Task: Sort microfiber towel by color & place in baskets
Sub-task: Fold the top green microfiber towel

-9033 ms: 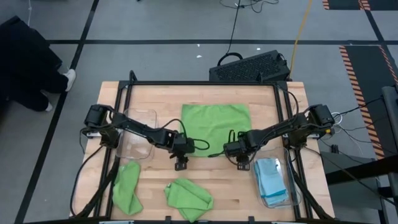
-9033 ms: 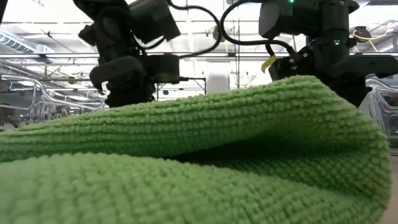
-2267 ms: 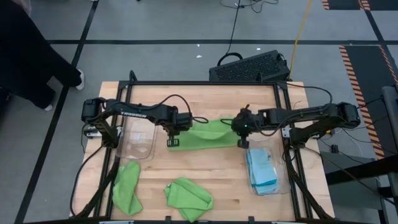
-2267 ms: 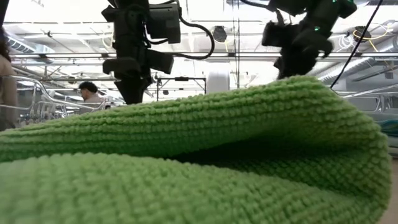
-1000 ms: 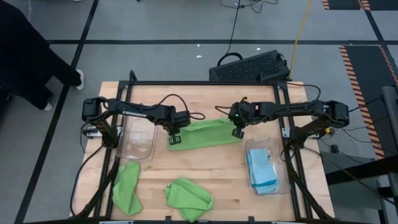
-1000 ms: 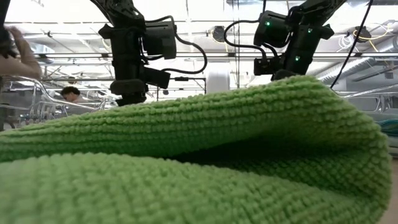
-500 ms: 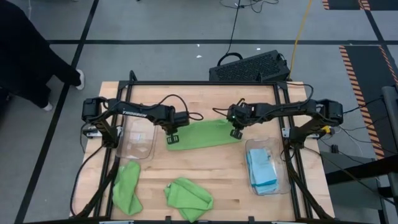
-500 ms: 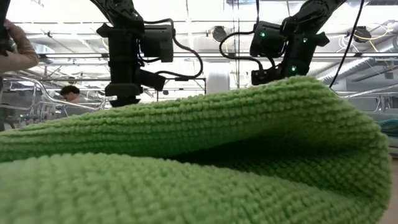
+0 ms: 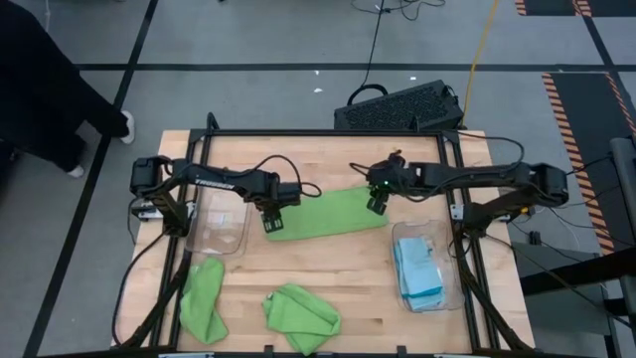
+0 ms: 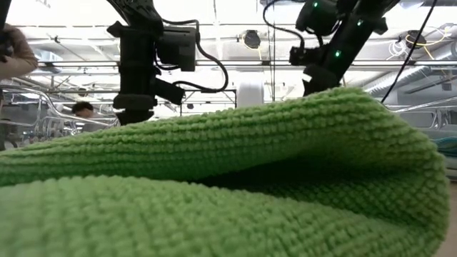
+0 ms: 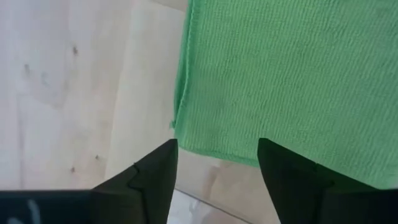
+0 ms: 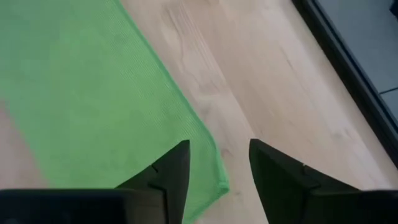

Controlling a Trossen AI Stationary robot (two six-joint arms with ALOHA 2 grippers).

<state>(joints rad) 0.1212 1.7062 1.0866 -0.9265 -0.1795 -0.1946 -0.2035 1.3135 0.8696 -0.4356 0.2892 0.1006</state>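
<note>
Released the folded green towel since a second ago; left gripper and right gripper lifted, jaws parted, empty.

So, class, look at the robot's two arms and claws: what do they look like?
Both arms are dark, slim and jointed, with black cables looping along them. The left arm carries white lettering. The right arm shows a small green light near its wrist. The left claw and the right claw each have two dark, flat, angular fingers.
</note>
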